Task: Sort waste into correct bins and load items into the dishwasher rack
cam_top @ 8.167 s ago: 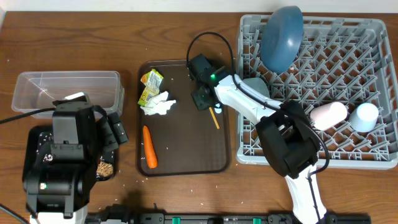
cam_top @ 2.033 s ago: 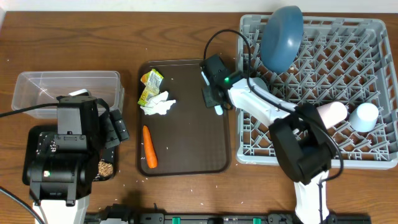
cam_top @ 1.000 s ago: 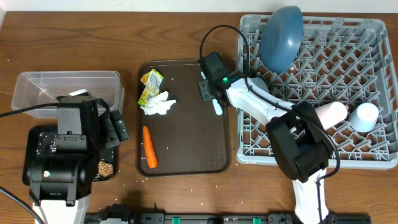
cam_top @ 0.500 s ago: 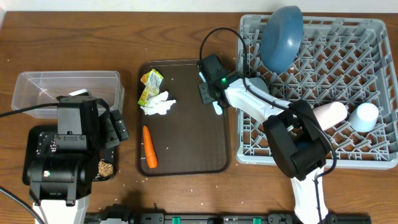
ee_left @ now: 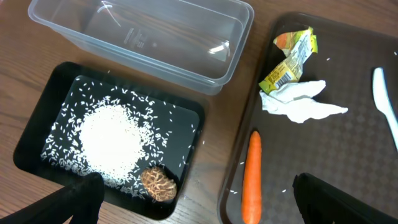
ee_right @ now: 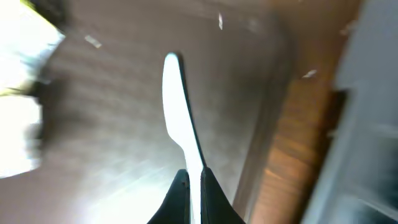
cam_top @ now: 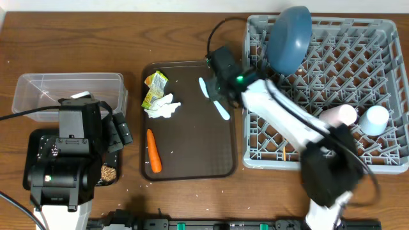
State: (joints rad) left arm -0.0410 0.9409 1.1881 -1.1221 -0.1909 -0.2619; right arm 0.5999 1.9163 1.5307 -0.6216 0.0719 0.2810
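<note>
My right gripper point(cam_top: 219, 89) is shut on the light blue utensil point(cam_top: 222, 113) above the top right of the brown serving tray point(cam_top: 192, 160). In the right wrist view the fingers point(ee_right: 189, 182) pinch the utensil's handle point(ee_right: 179, 112). The arm is blurred. An orange carrot point(cam_top: 153, 151), a white tissue point(cam_top: 163, 107) and a yellow-green wrapper point(cam_top: 154, 87) lie on the tray's left side. My left gripper point(ee_left: 199, 208) is open and empty between the black tray point(ee_left: 37, 130) and the carrot point(ee_left: 252, 177). The clear box point(cam_top: 67, 92) stands behind it.
The grey rack point(cam_top: 358, 76) at the right holds a dark blue plate point(cam_top: 289, 38), a pink cup point(cam_top: 337, 117) and a light blue cup point(cam_top: 375, 119). The black tray holds white grains and a brown lump point(ee_left: 157, 183). The left arm hides most of it from overhead.
My right gripper has lifted the utensil off the serving tray and shifted it slightly toward the back. The right arm is swinging and blurred. The left arm has not moved.
</note>
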